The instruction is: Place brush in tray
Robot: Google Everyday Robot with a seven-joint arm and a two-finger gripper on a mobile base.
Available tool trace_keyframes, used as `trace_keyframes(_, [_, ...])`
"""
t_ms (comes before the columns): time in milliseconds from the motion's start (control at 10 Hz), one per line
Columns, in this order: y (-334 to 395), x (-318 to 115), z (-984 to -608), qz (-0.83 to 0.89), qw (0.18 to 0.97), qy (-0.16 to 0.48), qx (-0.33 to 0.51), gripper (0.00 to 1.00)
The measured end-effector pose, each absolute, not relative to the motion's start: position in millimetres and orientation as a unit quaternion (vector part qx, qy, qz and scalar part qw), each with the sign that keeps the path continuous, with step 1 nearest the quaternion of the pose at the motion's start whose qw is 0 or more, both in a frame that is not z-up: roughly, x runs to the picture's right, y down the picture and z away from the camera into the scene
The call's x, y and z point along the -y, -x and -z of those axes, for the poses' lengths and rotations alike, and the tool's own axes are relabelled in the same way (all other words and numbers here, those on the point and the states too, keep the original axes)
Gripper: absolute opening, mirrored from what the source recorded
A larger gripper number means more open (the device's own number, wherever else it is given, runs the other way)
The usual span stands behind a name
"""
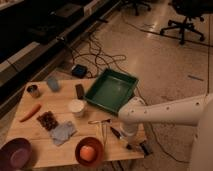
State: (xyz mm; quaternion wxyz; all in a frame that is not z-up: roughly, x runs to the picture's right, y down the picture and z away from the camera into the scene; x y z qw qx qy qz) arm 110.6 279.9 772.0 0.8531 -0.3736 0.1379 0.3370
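Note:
The brush is a slim black stick lying at an angle on the wooden table near its front right edge. The dark-green tray stands at the table's back right corner, with nothing visible in it. My white arm comes in from the right and bends down over the table's right front part. My gripper hangs below the rounded wrist, right at the brush. I cannot tell whether it touches the brush.
A pale T-shaped tool lies left of the brush. An orange bowl, purple bowl, white cup, black block, blue cloth, carrot, metal can and blue cup share the table. Cables lie on the floor behind.

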Motion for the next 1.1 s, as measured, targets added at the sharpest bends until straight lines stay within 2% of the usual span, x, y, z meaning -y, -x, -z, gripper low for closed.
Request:
trace_keyframes(200, [-112.0,-286.4,-780.3,-0.345,0.845,0.381,-0.15,0.8])
trace_keyframes(800, [-115.5,-286.1,-783.7,-0.345,0.842,0.382,-0.163,0.8])
trace_keyframes(900, [-115.8,-286.8,-783.5,-0.346,0.84,0.383,-0.164,0.8])
trace_keyframes(1000, [-114.9,-286.5,-783.3,-0.346,0.839,0.385,-0.165,0.75])
trace_keyframes(1100, [-112.7,-286.2,-783.4,-0.344,0.84,0.387,-0.163,0.66])
